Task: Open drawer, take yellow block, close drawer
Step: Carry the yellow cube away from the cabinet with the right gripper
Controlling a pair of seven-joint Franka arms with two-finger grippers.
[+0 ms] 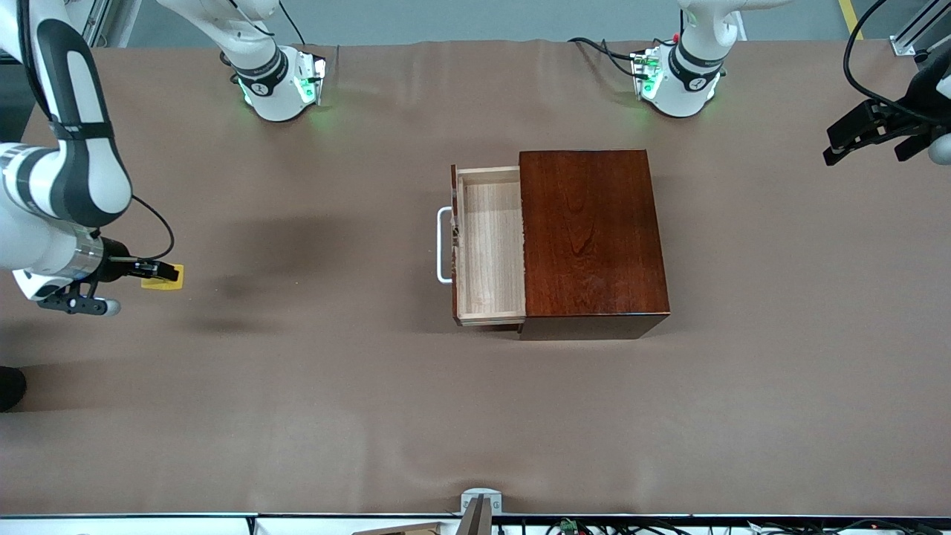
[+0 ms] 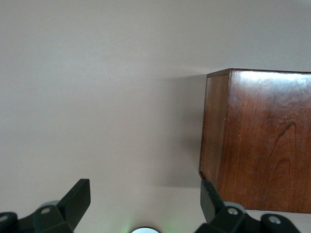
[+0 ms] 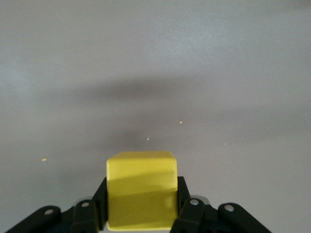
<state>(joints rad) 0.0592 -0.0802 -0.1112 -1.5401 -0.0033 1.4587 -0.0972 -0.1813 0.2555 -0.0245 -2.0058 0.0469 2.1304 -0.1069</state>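
The dark reddish-brown wooden box (image 1: 591, 234) stands mid-table. Its drawer (image 1: 490, 245) is pulled out toward the right arm's end, and its pale interior shows nothing inside. The white loop handle (image 1: 444, 245) is on its front. My right gripper (image 1: 159, 272) is shut on the yellow block (image 1: 166, 280), well above the table at the right arm's end. In the right wrist view the block (image 3: 141, 191) sits between the black fingers (image 3: 181, 194). My left gripper (image 1: 865, 137) is open and empty, up over the left arm's end. In the left wrist view (image 2: 145, 196) it is apart from the box's corner (image 2: 257, 141).
The brown table cover (image 1: 475, 416) has slight wrinkles. The arms' bases (image 1: 278, 85) (image 1: 680, 82) stand along the table's edge farthest from the front camera. A small mount (image 1: 479, 505) sits at the nearest edge.
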